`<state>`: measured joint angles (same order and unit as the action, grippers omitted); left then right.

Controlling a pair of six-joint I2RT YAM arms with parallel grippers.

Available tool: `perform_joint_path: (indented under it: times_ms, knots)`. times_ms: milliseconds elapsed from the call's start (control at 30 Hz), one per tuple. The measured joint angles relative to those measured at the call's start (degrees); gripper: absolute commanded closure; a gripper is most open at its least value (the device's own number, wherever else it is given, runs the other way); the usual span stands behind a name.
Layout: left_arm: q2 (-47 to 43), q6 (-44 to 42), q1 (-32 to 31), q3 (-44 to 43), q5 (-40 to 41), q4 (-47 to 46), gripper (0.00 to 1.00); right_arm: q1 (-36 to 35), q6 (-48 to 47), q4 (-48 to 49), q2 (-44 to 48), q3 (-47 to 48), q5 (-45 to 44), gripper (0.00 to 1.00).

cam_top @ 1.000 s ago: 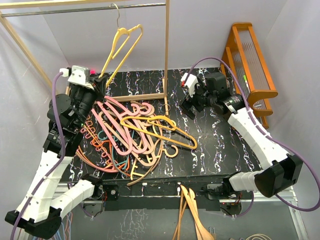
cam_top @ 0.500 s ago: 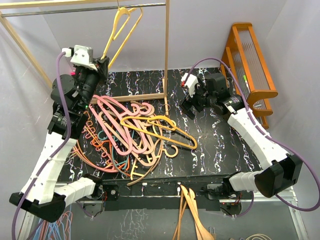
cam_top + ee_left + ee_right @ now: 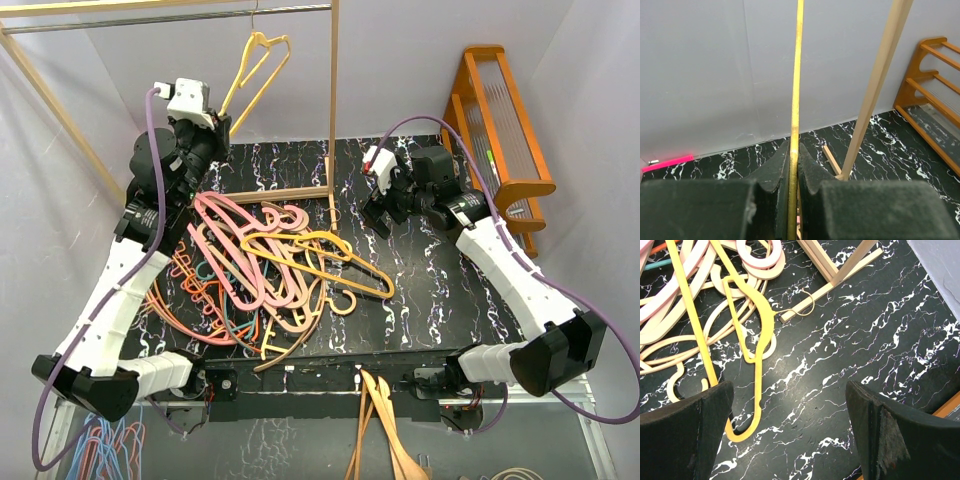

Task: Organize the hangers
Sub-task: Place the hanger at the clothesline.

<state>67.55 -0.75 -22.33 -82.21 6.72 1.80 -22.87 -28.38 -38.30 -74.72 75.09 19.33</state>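
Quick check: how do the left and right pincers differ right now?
The left pincer is shut on a yellow hanger; the right pincer is wide open and empty. The left one is high up near the rack's rail; the right one hangs low over the table, beside the hanger pile. Both have black padded fingers.

Two robot arms are bolted at the near edge of the black marbled table (image 3: pixel 430 290). The left arm (image 3: pixel 110 300) and right arm (image 3: pixel 510 265) pair white shell links with black joints and bases. A purple cable (image 3: pixel 437 119) trails each arm. White camera blocks cap the wrists, above black felt-like finger pads (image 3: pixel 685 430).
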Motion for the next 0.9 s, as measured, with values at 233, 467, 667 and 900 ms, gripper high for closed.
perform_joint_path:
  times_ms: [233, 467, 667, 900]
  knots:
    - [1.97, 1.22, -0.02, -1.38, 0.66, 2.38, 1.0, 0.0, 0.0, 0.28, 0.33, -0.39, 0.09, 0.02]
    - [4.11, 3.52, -0.04, -1.38, 1.79, 3.5, 0.25, 0.0, -0.04, -0.11, 0.5, -1.88, 2.93, 0.02]
    - [4.0, 5.73, -0.04, -0.09, 2.12, 3.76, 0.03, 0.02, -5.11, -0.42, 1.79, -7.41, 10.99, 0.01]
    - [-9.73, 4.81, -0.04, 15.41, 2.73, 6.75, 0.03, -0.07, -9.9, 3.58, -3.93, -18.14, 10.45, 0.12]
